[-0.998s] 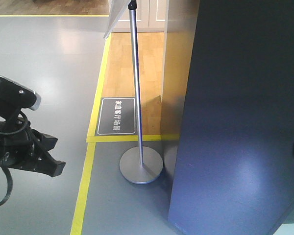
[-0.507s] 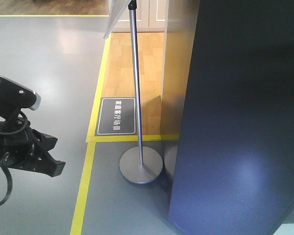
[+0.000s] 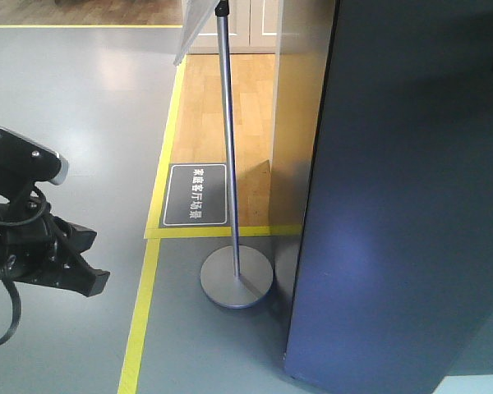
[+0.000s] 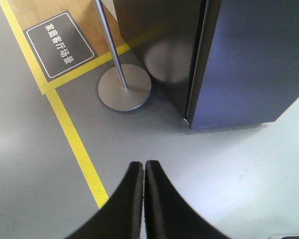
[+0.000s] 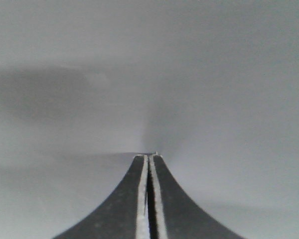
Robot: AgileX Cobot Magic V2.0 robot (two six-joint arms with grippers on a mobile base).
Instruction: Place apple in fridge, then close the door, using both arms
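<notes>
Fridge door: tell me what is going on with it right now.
The door is still partly open, with its free edge swung out from the fridge. The right end effector, fingers closed and empty, has its tips at a plain grey surface, apparently the door it is pushing. The left end effector, also closed and empty, hangs above the grey floor near the sign stand. No apple is visible.

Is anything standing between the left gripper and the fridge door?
Nothing visible does. From the left wrist view, bare grey floor lies between the shut left gripper and the door. The sign stand sits off to the left, beside the fridge, not in that line.
</notes>
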